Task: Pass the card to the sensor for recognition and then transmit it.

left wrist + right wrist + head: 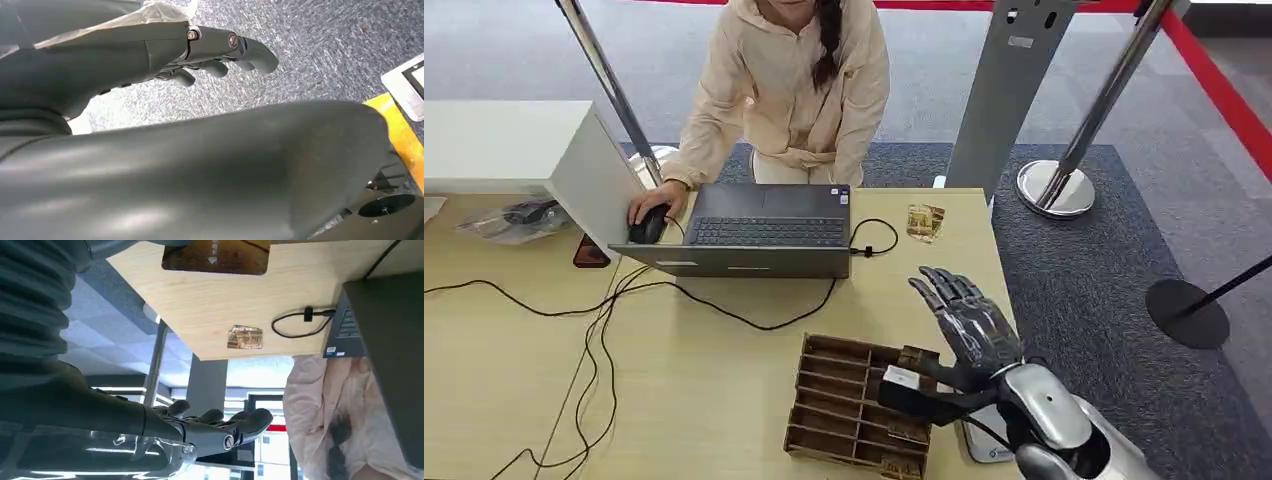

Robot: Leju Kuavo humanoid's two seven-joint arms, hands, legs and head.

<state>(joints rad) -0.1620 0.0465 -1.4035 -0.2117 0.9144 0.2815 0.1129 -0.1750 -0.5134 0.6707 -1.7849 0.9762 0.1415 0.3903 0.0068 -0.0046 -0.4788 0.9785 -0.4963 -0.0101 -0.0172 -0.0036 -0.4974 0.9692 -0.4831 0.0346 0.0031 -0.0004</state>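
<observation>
A reception or check-in desk in a public hall: a person [784, 90] works a laptop [759, 230] at the surface [704, 400], with queue-barrier posts [1104, 100] on grey carpet [1114, 290].

Pale wood tabletop [724, 400]. On it: open laptop [754, 235] at the far edge, black mouse [648, 226] just beside it, black cables [594, 320] trailing across, slotted wooden tray [849, 405] at the near side, card [925, 221] near the far right corner.
</observation>
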